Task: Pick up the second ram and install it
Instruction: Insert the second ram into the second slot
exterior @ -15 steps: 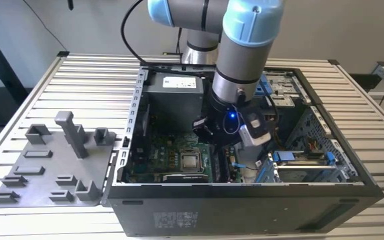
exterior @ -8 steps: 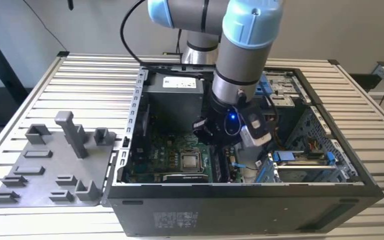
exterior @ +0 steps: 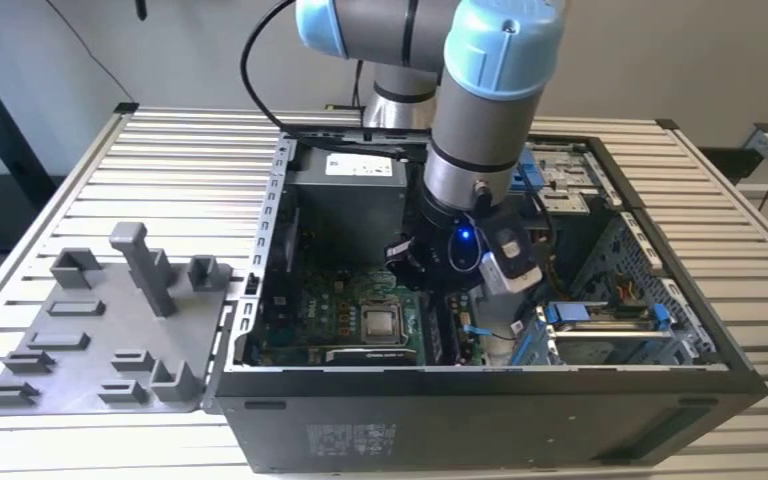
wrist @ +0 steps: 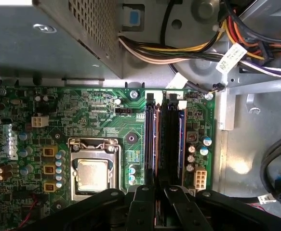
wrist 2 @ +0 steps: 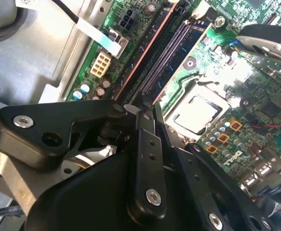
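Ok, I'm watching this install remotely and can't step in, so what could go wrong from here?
1. The gripper sits right over the memory slots, where a thin copper-edged stick, likely the second ram, lies along one slot; a slightly skewed push could bend it or stress the motherboard.
2. The arm reaches deep into the case, beside the drive cage; a sideways correction might knock it.

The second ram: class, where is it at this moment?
The second ram stands on edge in the memory slots in the first wrist view, beside the processor, one end at the gripper.
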